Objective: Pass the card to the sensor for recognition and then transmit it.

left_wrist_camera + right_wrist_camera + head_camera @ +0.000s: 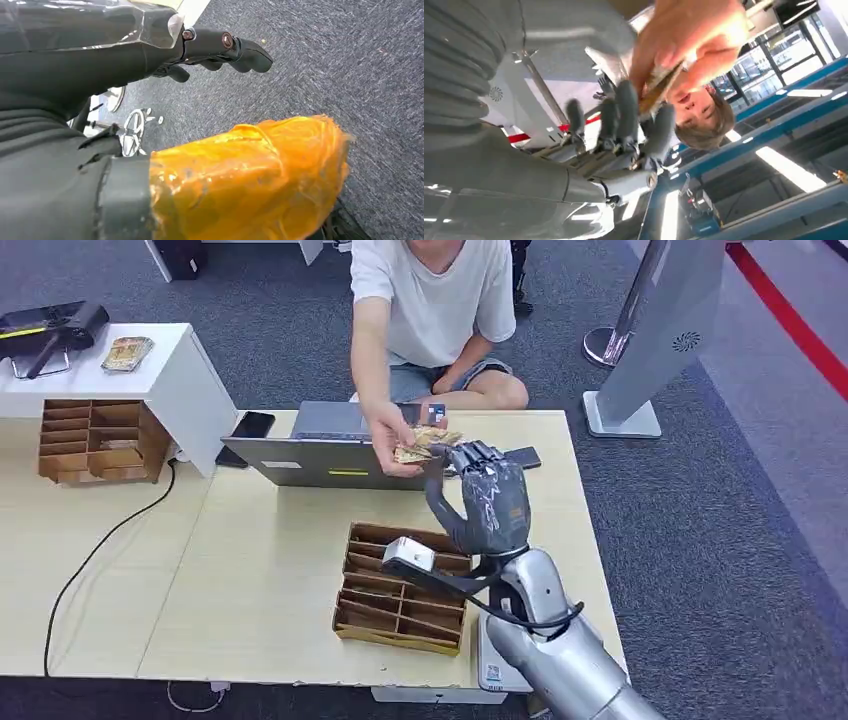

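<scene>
- Card is sitting at my right hand's raised fingertips, over the far side of the table, just in front of the grey laptop.
- Person's hand is gripping the card from the other side; in my right wrist view my fingers are touching the card, but I cannot tell whether I am gripping it.
- My left hand is hanging over grey carpet, fingers held open and holding nothing.
- Cardboard sorting tray is lying on the table below my right wrist.
</scene>
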Motion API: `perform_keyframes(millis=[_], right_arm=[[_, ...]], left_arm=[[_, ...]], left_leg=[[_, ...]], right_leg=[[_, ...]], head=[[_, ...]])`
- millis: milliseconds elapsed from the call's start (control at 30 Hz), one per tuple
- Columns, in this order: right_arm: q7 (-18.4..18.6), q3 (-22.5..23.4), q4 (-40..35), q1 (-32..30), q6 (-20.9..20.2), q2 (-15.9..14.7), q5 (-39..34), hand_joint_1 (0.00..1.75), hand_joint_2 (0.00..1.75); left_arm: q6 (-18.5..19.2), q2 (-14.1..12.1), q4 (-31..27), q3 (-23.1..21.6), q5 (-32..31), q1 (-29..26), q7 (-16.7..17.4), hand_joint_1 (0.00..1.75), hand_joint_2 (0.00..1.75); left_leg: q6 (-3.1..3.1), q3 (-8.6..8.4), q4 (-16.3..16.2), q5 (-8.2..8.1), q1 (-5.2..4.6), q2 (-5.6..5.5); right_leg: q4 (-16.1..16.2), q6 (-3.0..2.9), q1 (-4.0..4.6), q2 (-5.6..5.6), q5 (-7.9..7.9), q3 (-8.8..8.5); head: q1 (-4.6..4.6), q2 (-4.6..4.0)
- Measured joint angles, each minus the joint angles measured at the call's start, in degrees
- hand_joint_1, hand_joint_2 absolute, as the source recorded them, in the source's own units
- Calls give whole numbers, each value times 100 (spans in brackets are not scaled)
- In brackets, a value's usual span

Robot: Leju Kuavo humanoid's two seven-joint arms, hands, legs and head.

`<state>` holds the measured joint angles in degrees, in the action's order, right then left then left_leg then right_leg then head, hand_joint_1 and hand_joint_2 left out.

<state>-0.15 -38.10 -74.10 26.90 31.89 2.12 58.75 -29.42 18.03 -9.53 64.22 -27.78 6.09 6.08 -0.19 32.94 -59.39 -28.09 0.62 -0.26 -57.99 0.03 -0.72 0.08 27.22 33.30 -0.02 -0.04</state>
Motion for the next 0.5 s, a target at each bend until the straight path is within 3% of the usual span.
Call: perform_keyframes(millis=[233,267,500], right_arm=[[2,-46,68,19,-20,9,-50,0,175],[2,-57,74,20,-20,9,-55,0,0],[-24,-136,70,10,17,9,-114,0,0]], left_arm=[[0,0,0,0,2,0,0,0,0],[0,0,0,0,4,0,0,0,0],[-18,2,0,0,65,0,-2,0,0]], left_leg=[[0,1,0,0,0,-1],[0,1,0,0,0,-1],[0,0,0,0,0,0]], right_leg=[[0,0,0,0,0,0],[0,0,0,0,0,0],[0,0,0,0,0,0]], head=[[0,0],[0,0],[0,0]])
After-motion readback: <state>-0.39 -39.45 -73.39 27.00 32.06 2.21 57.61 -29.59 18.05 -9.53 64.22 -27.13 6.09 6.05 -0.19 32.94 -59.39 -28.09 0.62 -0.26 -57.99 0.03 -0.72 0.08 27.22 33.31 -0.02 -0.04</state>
